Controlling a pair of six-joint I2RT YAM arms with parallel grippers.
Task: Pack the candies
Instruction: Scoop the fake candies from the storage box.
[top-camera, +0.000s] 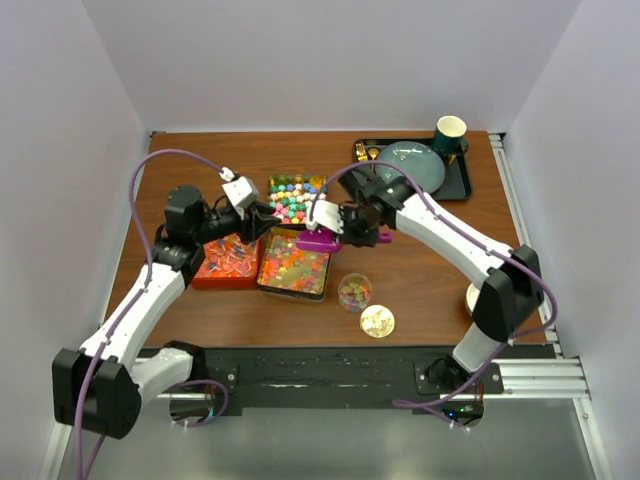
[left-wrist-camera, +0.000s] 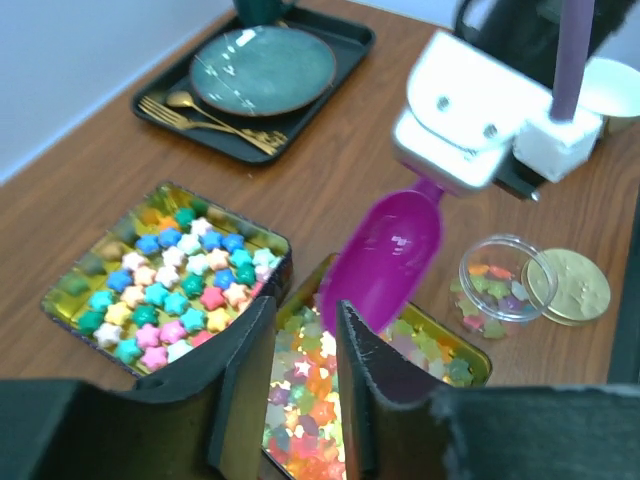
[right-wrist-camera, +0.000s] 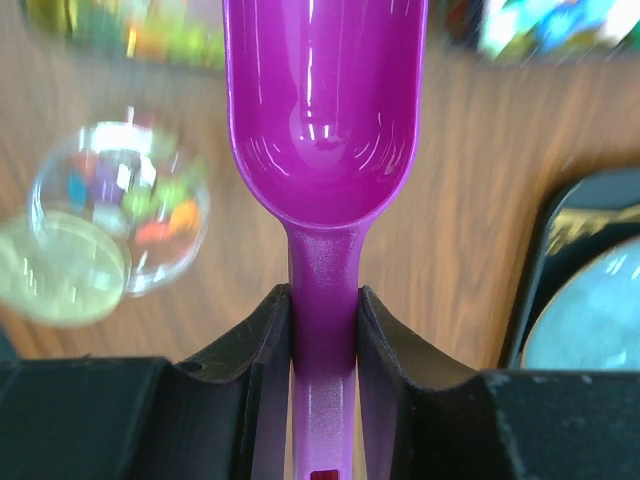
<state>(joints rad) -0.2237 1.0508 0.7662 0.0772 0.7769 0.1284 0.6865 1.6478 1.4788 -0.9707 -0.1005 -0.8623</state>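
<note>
Pastel star candies (left-wrist-camera: 170, 280) fill a gold tin (top-camera: 293, 200). A second tin (top-camera: 293, 262) just in front holds translucent, mixed-colour candies (left-wrist-camera: 310, 400). My left gripper (left-wrist-camera: 300, 320) hovers over this nearer tin's left end, its fingers a narrow gap apart with nothing between them. My right gripper (right-wrist-camera: 322, 310) is shut on the handle of a purple scoop (right-wrist-camera: 322, 110), whose empty bowl hangs above the nearer tin's far edge (left-wrist-camera: 385, 250). A small clear jar (left-wrist-camera: 503, 280) with a few candies stands open to the right, its gold lid (left-wrist-camera: 568, 287) lying beside it.
A red tin (top-camera: 225, 262) sits left of the nearer candy tin. At the back right a black tray (top-camera: 462, 190) carries a green plate (left-wrist-camera: 262, 68), gold cutlery and a dark cup (top-camera: 450, 130). A white bowl (top-camera: 472, 297) stands by the right arm.
</note>
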